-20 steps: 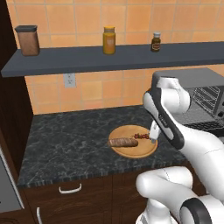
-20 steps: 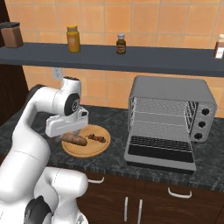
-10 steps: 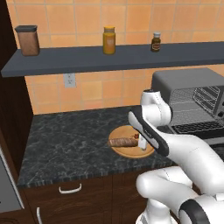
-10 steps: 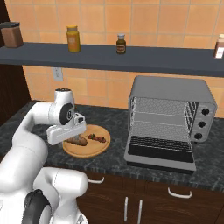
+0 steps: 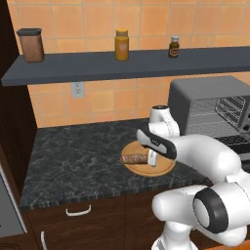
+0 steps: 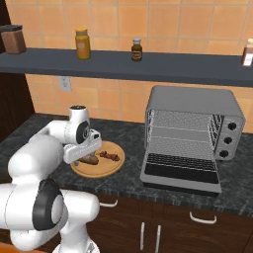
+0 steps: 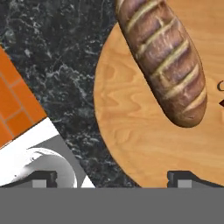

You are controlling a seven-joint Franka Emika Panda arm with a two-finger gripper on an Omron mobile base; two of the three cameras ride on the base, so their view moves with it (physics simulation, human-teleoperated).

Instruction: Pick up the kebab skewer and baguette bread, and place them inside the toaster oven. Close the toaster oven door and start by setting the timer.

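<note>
Lower now than a second ago, my gripper (image 7: 111, 177) hangs spread wide over the round wooden board (image 7: 131, 131). On its grain lie the crusty scored baguette (image 7: 164, 61) and kebab skewer (image 6: 108, 156). Beside it on the black marbled bench (image 5: 78, 161), the grey metal toaster oven (image 6: 192, 128) stands open.

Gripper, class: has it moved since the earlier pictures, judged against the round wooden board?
Yes. The gripper has come down toward the wooden board and now hangs low over it beside the baguette, jaws open.
</note>
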